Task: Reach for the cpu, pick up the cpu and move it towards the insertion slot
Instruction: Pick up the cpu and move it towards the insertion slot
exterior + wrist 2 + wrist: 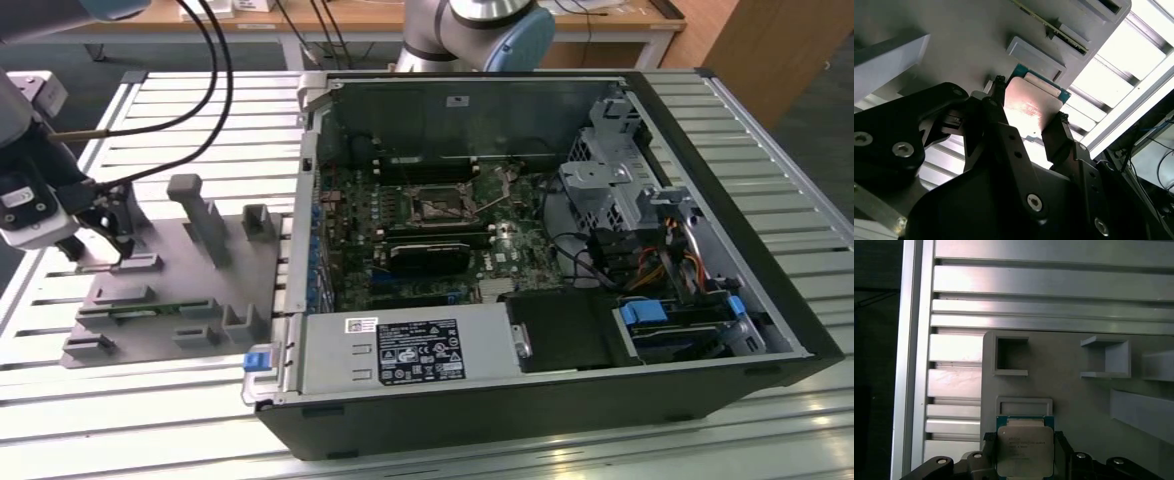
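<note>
Presently the gripper (pixel 120 248) stands over the grey fixture (pixel 160 310) at the exterior view's left. It is well apart from the slot (pixel 438 207) on the board inside the open case (pixel 747 330).

Judgement: the step in hand is the pick-up. To do it well, the lift should go straight and level, so that the cpu (pixel 1025 450) clears its shallow seat without tilting. The grip should sit square on opposite edges.

Finding on the grip: in both wrist views the cpu lies between the two black fingers (pixel 996 120), one against each edge, metal top toward the camera. Jaws are narrow, closed on the cpu. Whether it is clear of the fixture cannot be told.
</note>
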You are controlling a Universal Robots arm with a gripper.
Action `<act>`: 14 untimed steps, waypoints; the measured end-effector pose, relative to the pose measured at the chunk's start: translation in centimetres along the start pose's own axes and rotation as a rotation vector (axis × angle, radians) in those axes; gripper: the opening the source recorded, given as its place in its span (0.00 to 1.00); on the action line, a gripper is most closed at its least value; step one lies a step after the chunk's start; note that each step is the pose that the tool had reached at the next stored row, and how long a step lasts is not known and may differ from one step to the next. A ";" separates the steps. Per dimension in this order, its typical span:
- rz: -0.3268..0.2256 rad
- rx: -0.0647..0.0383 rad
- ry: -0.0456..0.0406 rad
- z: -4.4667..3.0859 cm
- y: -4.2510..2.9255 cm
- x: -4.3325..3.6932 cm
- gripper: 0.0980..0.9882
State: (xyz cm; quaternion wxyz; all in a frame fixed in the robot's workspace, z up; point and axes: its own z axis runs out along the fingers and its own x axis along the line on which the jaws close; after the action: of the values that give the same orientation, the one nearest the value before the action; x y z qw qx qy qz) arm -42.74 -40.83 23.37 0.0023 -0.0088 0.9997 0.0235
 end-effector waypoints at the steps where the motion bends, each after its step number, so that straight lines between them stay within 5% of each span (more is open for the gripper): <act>1: 0.000 0.000 0.0000 -0.05 0.00 0.00 0.50; 14: 0.000 0.000 0.0000 -0.81 0.04 0.00 0.50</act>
State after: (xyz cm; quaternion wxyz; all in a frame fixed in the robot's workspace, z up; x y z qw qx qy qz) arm -42.74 -40.83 24.17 0.0023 -0.0088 0.9997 0.0235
